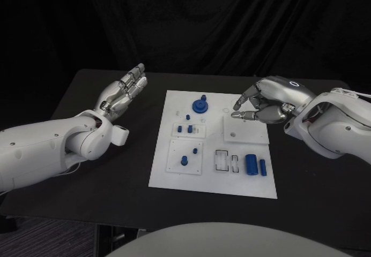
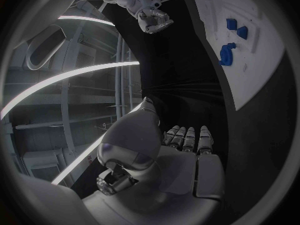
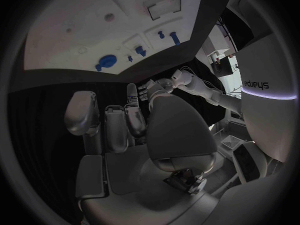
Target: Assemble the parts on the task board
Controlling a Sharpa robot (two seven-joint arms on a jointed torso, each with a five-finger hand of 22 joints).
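Your head camera sits high above the near edge of the table and looks steeply down, with the task board centred and far enough off to fit whole. Your left wrist camera rides close behind the left hand, facing along its fingers; the board curves away at 1 o'clock. Your right wrist camera sits just behind the right hand, board at 12 o'clock. All three share the board; each wrist view also catches the opposite hand.
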